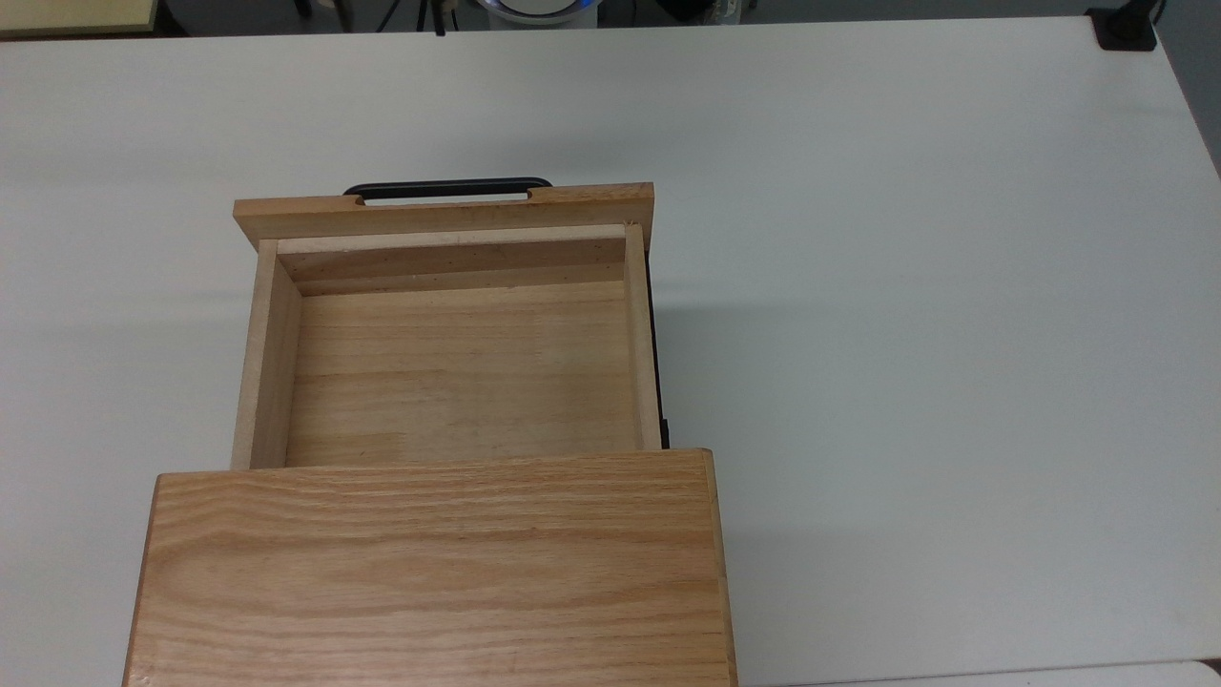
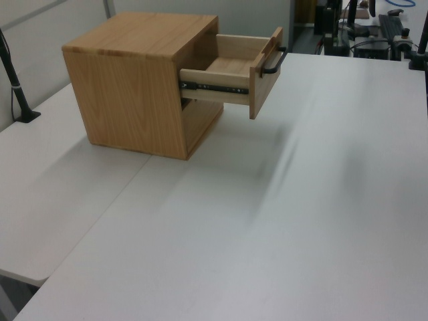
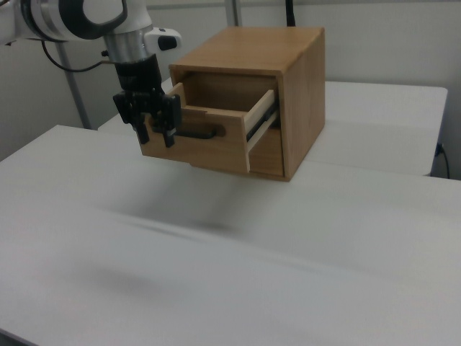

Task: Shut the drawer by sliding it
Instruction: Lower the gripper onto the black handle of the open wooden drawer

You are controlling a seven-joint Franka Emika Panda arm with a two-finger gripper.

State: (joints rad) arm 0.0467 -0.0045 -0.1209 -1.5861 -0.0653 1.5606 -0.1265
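The drawer (image 1: 458,372) is a light wooden tray pulled most of the way out of the oak cabinet (image 1: 429,572), and it is empty. Its front panel carries a thin black bar handle (image 1: 448,184). In the left view the drawer (image 2: 231,80) hangs on a metal slide rail, its handle (image 2: 274,61) facing the open table. In the right view my gripper (image 3: 158,138) points down and stands open, with nothing between its fingers. It overlaps the left end of the drawer's front panel (image 3: 209,148), beside the handle (image 3: 198,133). Whether it touches the panel I cannot tell.
The cabinet (image 2: 134,87) stands on a white table (image 1: 906,334) with wide free surface in front of the drawer and to the top view's right. A black clamp (image 1: 1124,29) sits at the far right corner. A black post (image 2: 17,93) stands at the left view's left.
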